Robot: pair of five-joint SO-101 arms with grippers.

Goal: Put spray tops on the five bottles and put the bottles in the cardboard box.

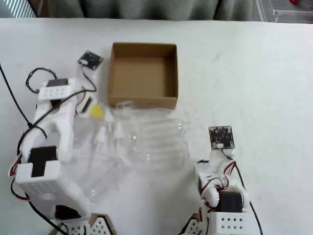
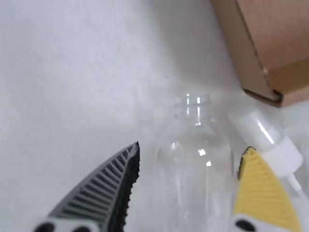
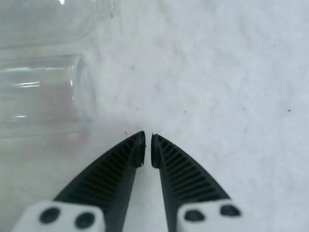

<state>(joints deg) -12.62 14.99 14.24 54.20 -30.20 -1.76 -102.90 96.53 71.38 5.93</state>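
Clear, thin-walled plastic bottle [image 2: 195,154], uncapped, its threaded neck pointing toward the brown cardboard box [image 2: 270,48]. It lies on the white tabletop [image 2: 72,72] just short of the box's corner. Judged light, smooth and slippery, with walls likely to dent under a hard squeeze. Best held across the shoulder below the neck, leaving the threads free for a top.

Left gripper [image 2: 193,147]: fingers apart, one grey and one yellow, straddling the bottle's shoulder. Contact cannot be told.

White plastic spray top [image 2: 268,137] with thin tube: lies just beside the bottle, on the yellow finger's side. Judged small, light and rigid. The tube is probably the weak part, so hold by the collar.

Further clear bottles [image 1: 159,142]: on their sides in a loose cluster in front of the box, none yet in it.

Right gripper [image 3: 147,145]: black fingers together, holding nothing, over the tabletop near one lying bottle's end.
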